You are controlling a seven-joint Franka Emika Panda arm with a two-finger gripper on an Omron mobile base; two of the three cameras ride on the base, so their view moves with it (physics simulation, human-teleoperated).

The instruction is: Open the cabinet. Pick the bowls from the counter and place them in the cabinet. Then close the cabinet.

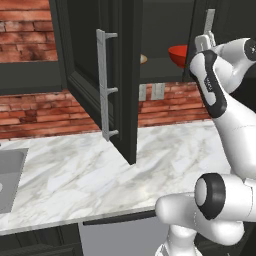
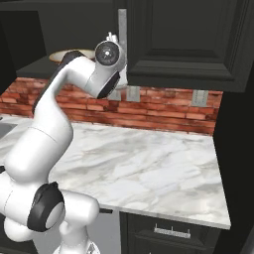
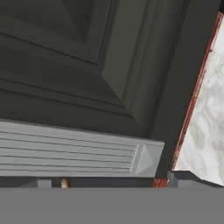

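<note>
Closing time, pretty much: both bowls are seen shelved, doors left hanging open.
The pincer is held spread and empty at upper right, just beside the vertical bar handle of the right cabinet door; red bowl and tan bowl sit inside, tabletop below.

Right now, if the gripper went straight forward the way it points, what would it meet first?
Most likely the silver bar handle of the dark cabinet door. In the hand view the handle lies close across the lower part, with the door's raised panel just behind it. Depth is unclear, so the gripper may already be nearly touching it.
</note>
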